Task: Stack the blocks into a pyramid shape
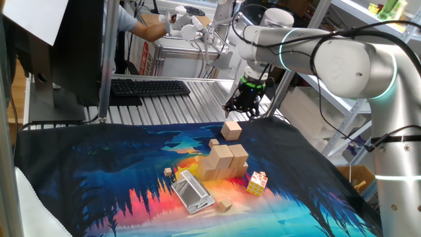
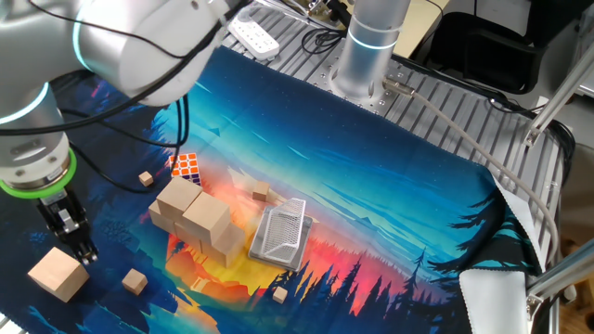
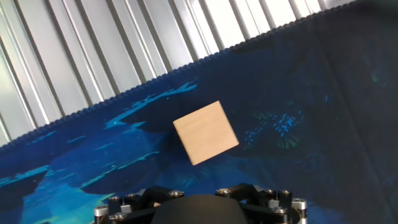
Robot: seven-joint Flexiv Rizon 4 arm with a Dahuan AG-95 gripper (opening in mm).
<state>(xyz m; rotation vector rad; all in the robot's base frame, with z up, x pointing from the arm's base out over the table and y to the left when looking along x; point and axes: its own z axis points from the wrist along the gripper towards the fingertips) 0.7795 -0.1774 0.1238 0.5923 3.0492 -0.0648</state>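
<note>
One loose tan block (image 1: 231, 130) (image 2: 58, 274) lies alone on the printed cloth near its edge, and it sits mid-frame in the hand view (image 3: 206, 132). My gripper (image 1: 245, 105) (image 2: 70, 234) hangs just above and beside it, open, with nothing between the fingers. The hand view shows the hand's dark base and parts of the two open fingers, left and right, at the bottom edge; the fingertips are out of frame. The other blocks (image 1: 223, 162) (image 2: 195, 218) stand packed together mid-cloth, some resting on top of others.
A multicoloured puzzle cube (image 1: 257, 183) (image 2: 185, 166) and a metal grater-like piece (image 1: 193, 191) (image 2: 281, 233) lie beside the stack. Tiny wooden cubes (image 1: 214, 142) (image 2: 135, 280) are scattered round it. Ribbed metal table (image 3: 93, 56) runs past the cloth's edge. A keyboard (image 1: 150, 87) lies behind.
</note>
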